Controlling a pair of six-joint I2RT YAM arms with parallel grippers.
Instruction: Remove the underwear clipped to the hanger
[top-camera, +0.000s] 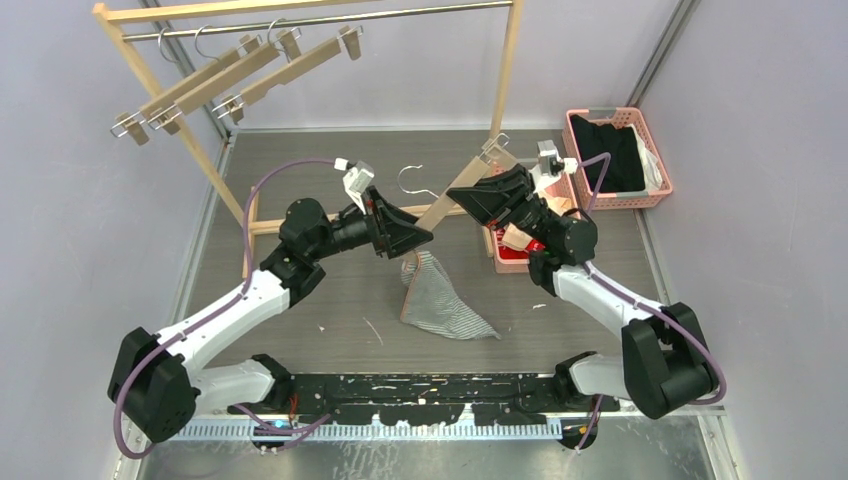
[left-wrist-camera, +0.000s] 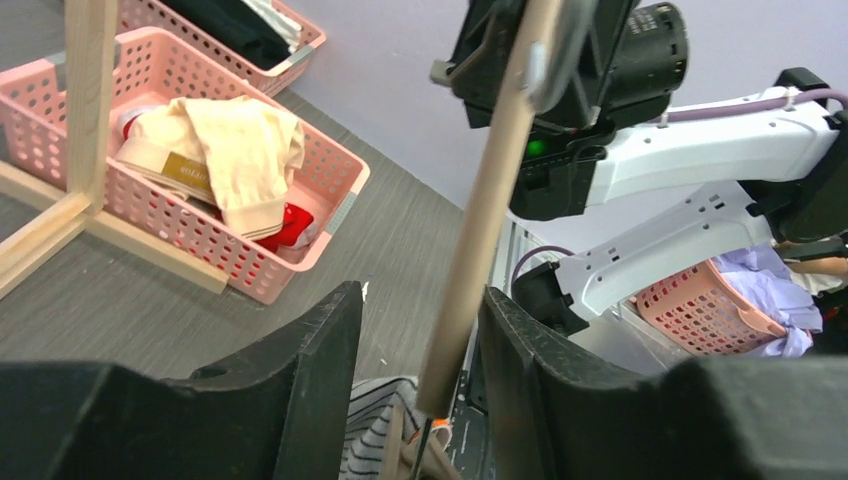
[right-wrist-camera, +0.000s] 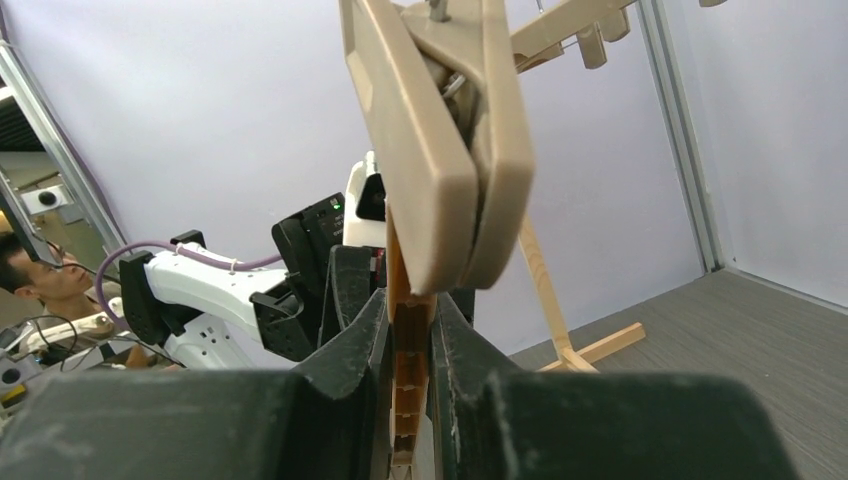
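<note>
My right gripper (top-camera: 468, 193) is shut on the bar of a wooden clip hanger (top-camera: 443, 207), holding it tilted above the table; the bar sits between its fingers in the right wrist view (right-wrist-camera: 409, 345), with a closed clip (right-wrist-camera: 445, 150) above. The grey-and-white striped underwear (top-camera: 440, 300) hangs from the hanger's lower end and drapes onto the table. My left gripper (top-camera: 418, 238) is open, its jaws on either side of the bar (left-wrist-camera: 480, 220) just above the striped cloth (left-wrist-camera: 375, 420). The beige underwear (left-wrist-camera: 235, 145) and red underwear (left-wrist-camera: 287, 226) lie in a pink basket (left-wrist-camera: 180, 215).
A wooden rack (top-camera: 510, 70) stands at the back with three empty clip hangers (top-camera: 240, 70) on its rail. A second pink basket (top-camera: 660, 180) holding black clothes (top-camera: 615, 150) sits at the back right. Walls close in on both sides.
</note>
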